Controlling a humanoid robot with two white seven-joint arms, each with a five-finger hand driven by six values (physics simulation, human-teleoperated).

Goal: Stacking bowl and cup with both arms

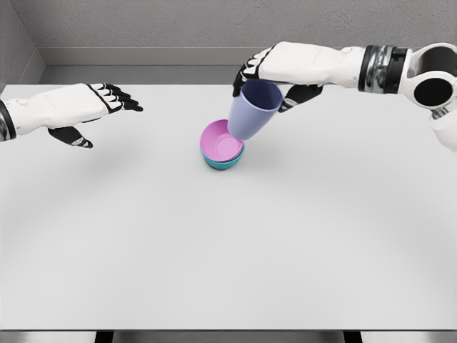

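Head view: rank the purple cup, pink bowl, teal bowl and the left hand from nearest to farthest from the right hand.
1. Purple cup: held tilted in the right hand.
2. Pink bowl: just below the cup, table centre.
3. Teal bowl: under the pink bowl, practically level with it.
4. Left hand: far left, open.

This is a bare simulated test room, not a home or kitchen. A plain white table (228, 250) fills most of the view, standing against flat grey walls (178, 21) with a grey floor strip (143, 73) behind it. The table is smooth and evenly lit, with the clean look of a computer render.
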